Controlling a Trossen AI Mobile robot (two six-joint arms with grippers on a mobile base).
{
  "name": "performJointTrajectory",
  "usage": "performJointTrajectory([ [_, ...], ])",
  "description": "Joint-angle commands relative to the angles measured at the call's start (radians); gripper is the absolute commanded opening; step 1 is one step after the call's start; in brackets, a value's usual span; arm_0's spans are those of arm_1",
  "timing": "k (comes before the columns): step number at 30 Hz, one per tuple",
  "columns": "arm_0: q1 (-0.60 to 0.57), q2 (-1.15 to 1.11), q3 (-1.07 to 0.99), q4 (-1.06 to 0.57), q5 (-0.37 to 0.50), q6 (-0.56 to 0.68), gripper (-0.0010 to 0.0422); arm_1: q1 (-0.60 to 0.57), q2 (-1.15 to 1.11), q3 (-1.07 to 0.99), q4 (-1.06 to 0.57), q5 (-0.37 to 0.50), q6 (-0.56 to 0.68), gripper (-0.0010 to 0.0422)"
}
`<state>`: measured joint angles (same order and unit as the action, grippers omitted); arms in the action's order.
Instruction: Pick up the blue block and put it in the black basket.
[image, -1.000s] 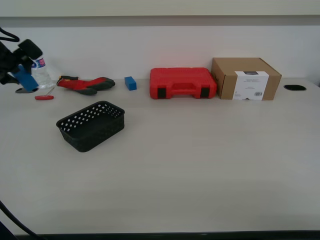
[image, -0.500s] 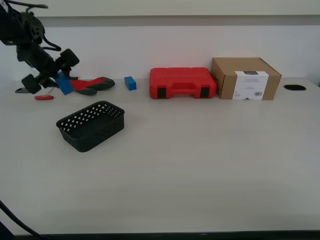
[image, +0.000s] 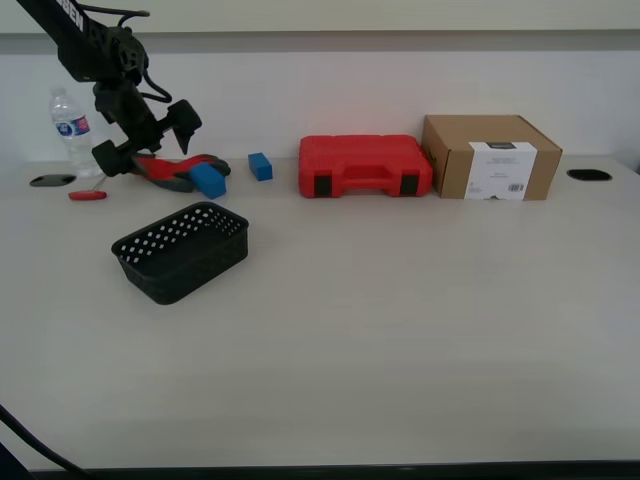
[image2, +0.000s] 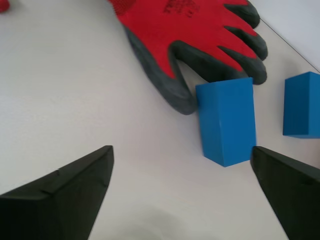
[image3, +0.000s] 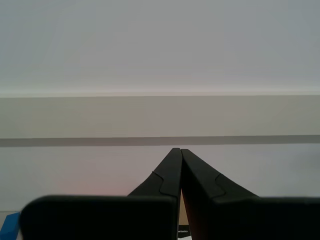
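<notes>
The blue block (image: 208, 180) sits on the table against the fingers of a red glove (image: 175, 168), behind the black basket (image: 190, 265). In the first wrist view the blue block (image2: 226, 121) is beyond my open jaws and free of them. My first gripper (image: 152, 143) is open and empty, hovering above the glove, up and toward the exterior view's left of the block; its fingers (image2: 65, 190) stand wide apart. My second gripper (image3: 179, 150) is shut on nothing and faces a pale wall; it does not show in the exterior view. The basket holds nothing.
A smaller blue cube (image: 261, 166) sits just past the glove, also in the first wrist view (image2: 302, 104). A red tool case (image: 365, 165) and a cardboard box (image: 490, 157) stand at the back. A water bottle (image: 68, 130) and a red-handled tool (image: 88, 195) are at the back left.
My first arm swung from the exterior view's far left toward the glove carrying the blue block. The jaws have opened and the block now sits on the table by the glove.
</notes>
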<state>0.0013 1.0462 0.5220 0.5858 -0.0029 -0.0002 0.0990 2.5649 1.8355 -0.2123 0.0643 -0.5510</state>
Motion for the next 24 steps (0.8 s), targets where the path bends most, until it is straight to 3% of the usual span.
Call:
performJointTrajectory([
  [1,0.0,0.0,0.001,0.005,0.0,0.0,0.0,-0.014,0.0,-0.001,0.041,0.003,-0.009,0.0292],
  [4,0.0,0.0,0.001,0.005,0.0,0.0,0.0,-0.04,0.0,0.0,0.168,0.04,0.04,0.017],
  [6,0.0,0.0,0.001,0.004,0.0,0.0,0.0,-0.057,0.022,0.011,0.184,0.0,0.038,0.0074],
  [8,0.0,0.0,0.001,0.005,0.0,0.0,0.0,-0.062,0.073,0.069,0.153,0.06,0.034,0.0002],
  [9,0.0,0.0,0.001,0.004,0.0,0.0,0.0,-0.068,0.138,0.131,0.121,0.069,0.009,0.0],
  [12,0.0,0.0,0.002,0.002,0.0,0.0,0.0,-0.074,0.33,0.426,-0.061,0.084,-0.007,0.0102],
  [13,0.0,0.0,0.002,-0.005,0.0,0.0,0.0,-0.074,0.397,0.543,-0.113,0.077,-0.007,0.0173],
  [14,-0.001,0.0,0.002,-0.007,0.0,0.0,0.0,-0.074,0.371,0.48,-0.013,0.089,-0.031,0.0214],
  [15,-0.001,0.001,0.003,-0.011,0.0,0.0,0.0,-0.074,0.365,0.447,0.018,0.03,-0.08,0.0268],
  [18,0.0,0.002,0.003,-0.027,0.0,0.0,0.0,-0.066,0.392,0.465,-0.073,-0.021,-0.077,0.0359],
  [21,0.0,0.002,0.003,-0.032,0.0,0.0,0.0,-0.06,0.425,0.52,-0.134,0.022,-0.084,0.034],
  [24,0.0,0.002,0.004,-0.042,0.0,0.0,0.0,-0.061,0.425,0.525,-0.12,0.002,-0.078,0.0252],
])
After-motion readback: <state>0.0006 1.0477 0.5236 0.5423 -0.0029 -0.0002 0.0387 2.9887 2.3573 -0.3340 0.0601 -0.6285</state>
